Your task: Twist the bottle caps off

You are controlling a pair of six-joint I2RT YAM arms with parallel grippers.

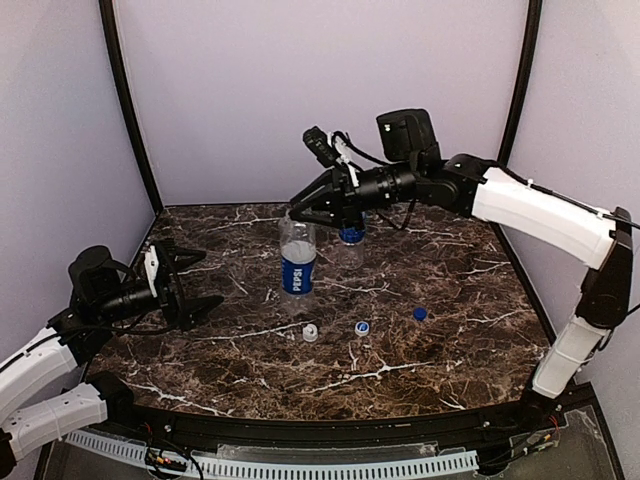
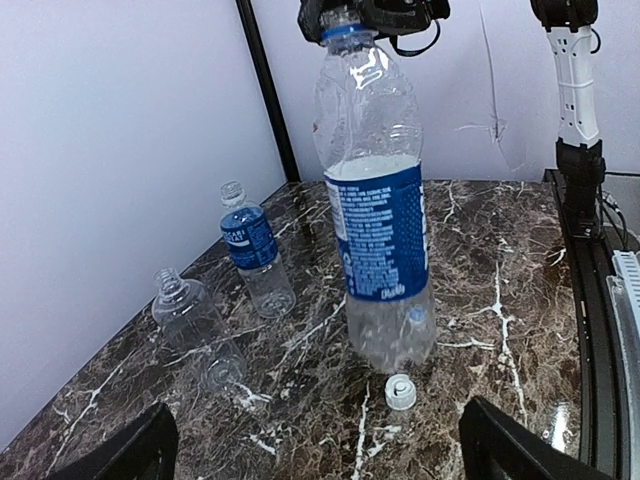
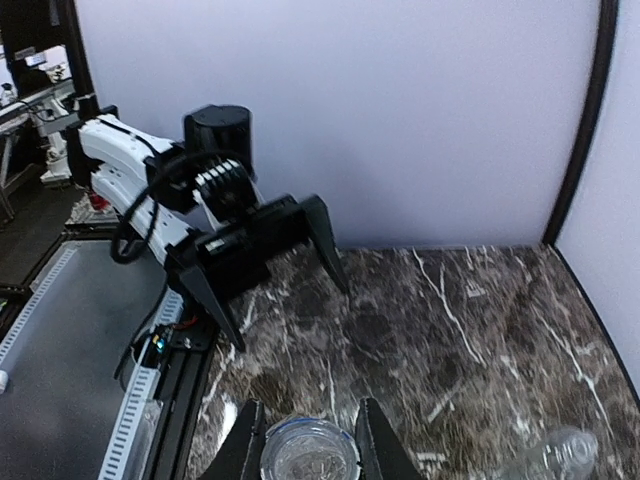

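The Pepsi bottle (image 1: 297, 268) is held upright above mid-table with no cap; it also shows in the left wrist view (image 2: 378, 220). My right gripper (image 1: 300, 214) is shut around its neck, and its fingers (image 3: 243, 445) flank the open mouth (image 3: 308, 455). The blue-label bottle (image 2: 254, 252) and the unlabelled bottle (image 2: 190, 322) stand capless behind it. A white cap (image 1: 310, 333) and two blue caps (image 1: 362, 327) (image 1: 420, 313) lie on the table. My left gripper (image 1: 192, 287) is open and empty, left of the Pepsi bottle, facing it.
The marble table (image 1: 430, 365) has lilac walls at the back and sides. The white cap (image 2: 400, 392) lies just in front of the Pepsi bottle, between my left fingers' line of sight. My right arm (image 1: 520, 205) spans the back right.
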